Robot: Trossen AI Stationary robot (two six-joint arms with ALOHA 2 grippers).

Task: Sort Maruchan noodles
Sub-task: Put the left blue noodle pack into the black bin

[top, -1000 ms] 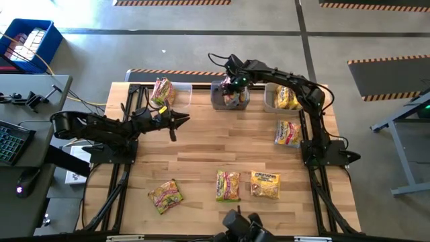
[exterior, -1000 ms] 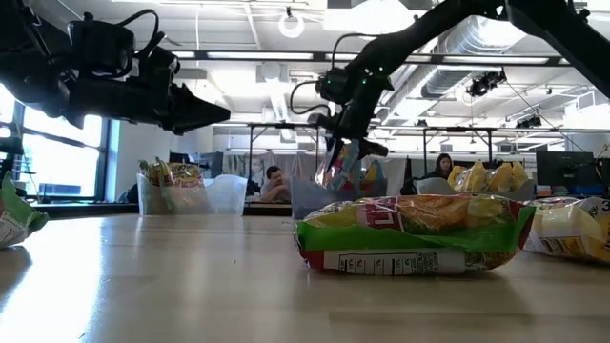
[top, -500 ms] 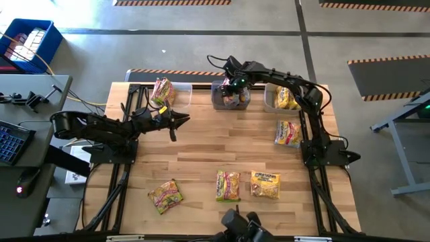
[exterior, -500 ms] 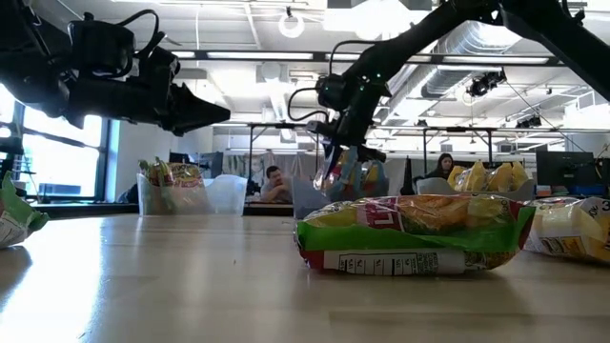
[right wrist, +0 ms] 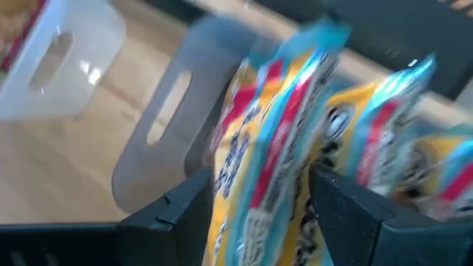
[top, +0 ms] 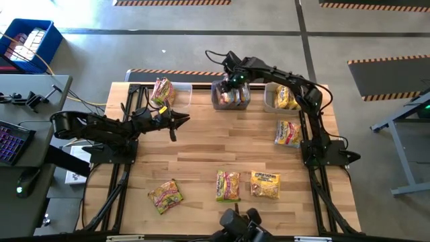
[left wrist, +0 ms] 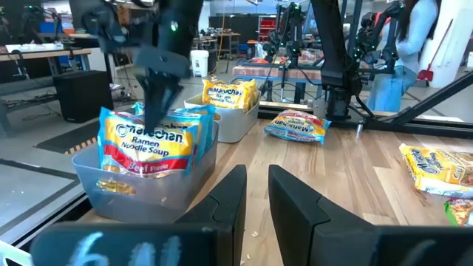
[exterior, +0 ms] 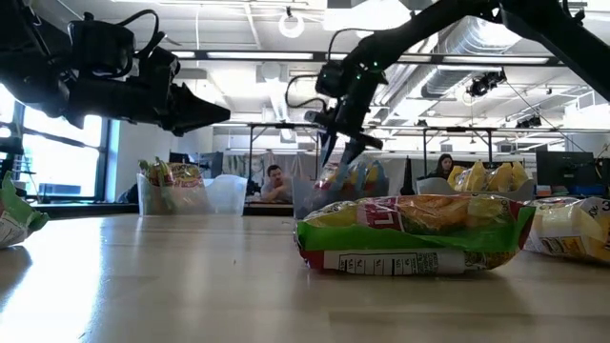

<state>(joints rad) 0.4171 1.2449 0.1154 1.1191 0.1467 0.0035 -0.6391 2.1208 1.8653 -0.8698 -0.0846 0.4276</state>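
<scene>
Maruchan noodles [top: 228,185] lie scattered: in the high view I count three loose packets along the lower middle of the frame, one more [top: 287,133] at right of centre beside the right arm's base, and the rest already standing in three clear bins along the upper edge of the table [top: 201,144]. My right gripper [top: 234,78] sits at upper centre, directly over the middle bin [top: 230,95]. The right wrist view shows its fingers spread, with a red-and-blue packet [right wrist: 255,174] standing on edge in the gap between them, apparently not pinched; I judge it released. That packet's long axis runs roughly along the fingers, down into the bin. Against the frame half a second ago, the low view shows the gripper slightly higher above the bin and the packets sitting lower, which fits a drop-off just completed. My left gripper [top: 180,119] hangs at left of centre over bare wood, fingers parted a little with nothing between them, unchanged from before. For the next pick, the loose packet at right of centre is nearest the right arm, while the green-and-red packet [top: 165,195] at lower left lies closer to the left arm.
</scene>
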